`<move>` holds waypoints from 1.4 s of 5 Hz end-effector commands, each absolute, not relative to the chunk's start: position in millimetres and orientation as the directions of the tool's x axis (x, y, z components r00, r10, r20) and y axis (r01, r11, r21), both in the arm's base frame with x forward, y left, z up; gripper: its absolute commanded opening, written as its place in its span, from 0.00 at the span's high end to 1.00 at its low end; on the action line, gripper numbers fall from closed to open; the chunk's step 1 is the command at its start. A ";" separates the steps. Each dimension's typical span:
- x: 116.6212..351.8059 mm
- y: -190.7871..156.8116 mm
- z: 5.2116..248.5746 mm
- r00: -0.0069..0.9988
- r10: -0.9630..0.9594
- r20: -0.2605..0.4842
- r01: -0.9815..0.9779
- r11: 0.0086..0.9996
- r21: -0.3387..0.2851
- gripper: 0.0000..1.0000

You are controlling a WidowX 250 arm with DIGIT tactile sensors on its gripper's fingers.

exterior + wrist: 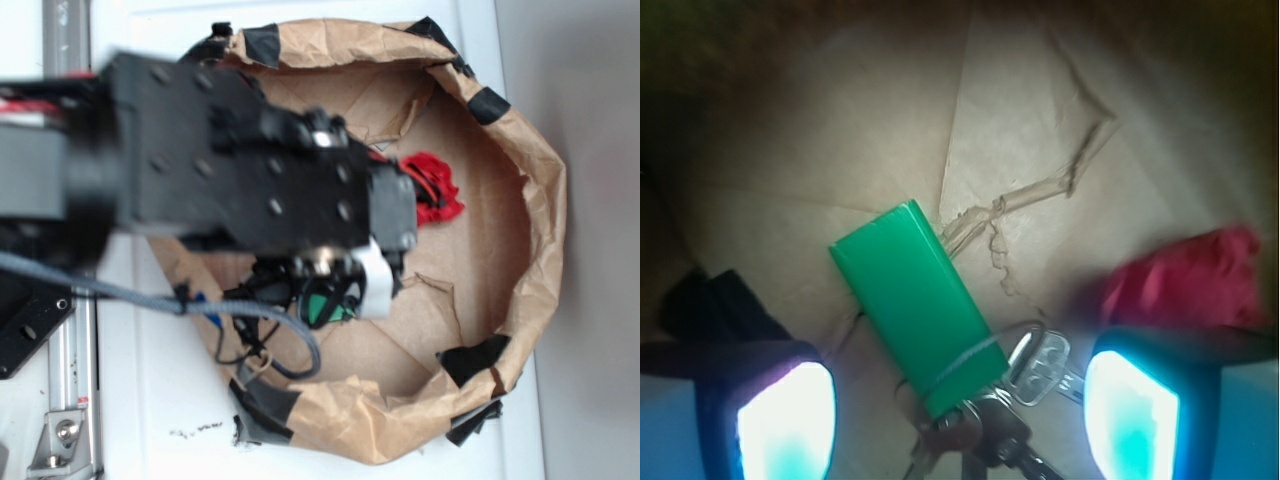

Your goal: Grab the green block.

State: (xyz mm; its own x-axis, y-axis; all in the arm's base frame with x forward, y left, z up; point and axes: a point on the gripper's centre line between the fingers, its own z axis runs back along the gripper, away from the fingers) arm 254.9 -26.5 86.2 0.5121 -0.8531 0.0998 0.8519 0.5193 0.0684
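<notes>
Exterior view: the gripper [335, 290] hangs inside the brown paper bag [540, 240], with the green block [325, 308] just beneath it. Wrist view: the fingers [785, 425] are spread, gripping nothing; the green block [920, 305] lies between them, keys [1025, 385] touching it, red paper [1190, 280] near.

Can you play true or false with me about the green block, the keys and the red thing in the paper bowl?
1. The green block lies on brown paper. True.
2. The end effector is already squeezing the green block. False: its fingers stand apart on either side, not touching it.
3. Keys lie right beside the green block. True.
4. The red crumpled thing sits on top of the green block. False: it lies apart, off to one side.
</notes>
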 end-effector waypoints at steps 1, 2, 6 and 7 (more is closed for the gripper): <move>257.4 -47.4 71.3 0.302 -0.948 0.098 0.943 0.313 0.115 0.00; 257.2 -48.1 58.5 0.279 -0.955 0.105 0.955 0.287 0.075 0.00; 262.3 -39.6 18.8 0.396 -0.918 0.011 0.918 0.396 0.040 1.00; 273.2 -28.8 29.6 0.582 -0.813 0.021 0.801 0.578 0.154 1.00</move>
State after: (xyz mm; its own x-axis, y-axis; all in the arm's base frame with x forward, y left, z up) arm 273.7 -24.6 20.0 0.5841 -0.8116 -0.0154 0.8072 0.5787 0.1166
